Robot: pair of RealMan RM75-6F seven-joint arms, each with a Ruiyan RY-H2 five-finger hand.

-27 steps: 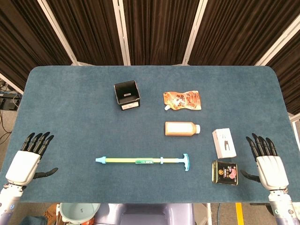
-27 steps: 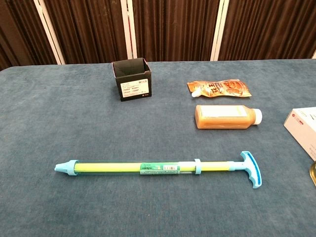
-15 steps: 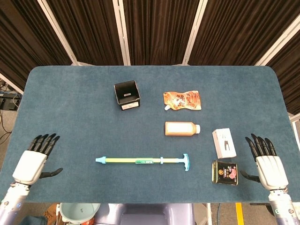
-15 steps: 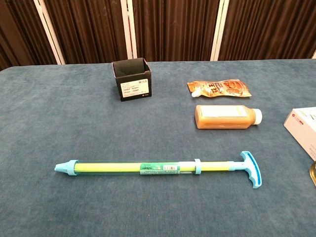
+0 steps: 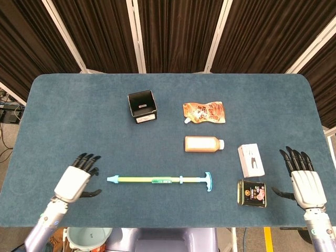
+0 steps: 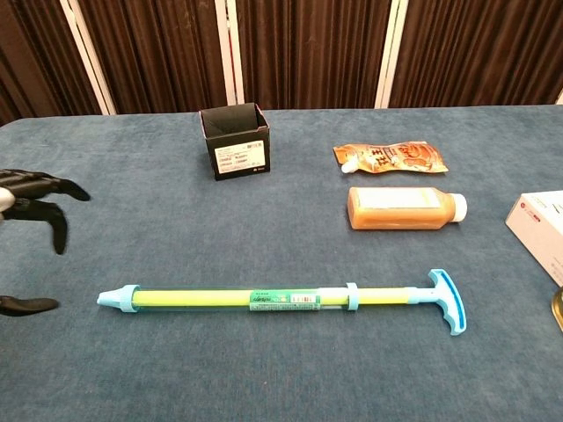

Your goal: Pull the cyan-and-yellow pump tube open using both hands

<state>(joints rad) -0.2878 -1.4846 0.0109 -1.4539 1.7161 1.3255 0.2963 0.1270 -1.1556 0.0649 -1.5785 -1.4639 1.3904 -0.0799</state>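
Observation:
The cyan-and-yellow pump tube lies flat near the table's front edge, nozzle tip to the left and T-handle to the right. My left hand hovers open just left of the nozzle, apart from it; only its dark fingers show at the left border of the chest view. My right hand stays open at the far right, well away from the handle, with nothing in it. It does not show in the chest view.
A black open box stands at the back. An orange pouch and an orange bottle lie right of centre. A white carton and a dark tin sit between the T-handle and my right hand.
My left hand has moved right toward the tube's nozzle end and come into the chest view. The right hand has shifted slightly right. The tube has not moved.

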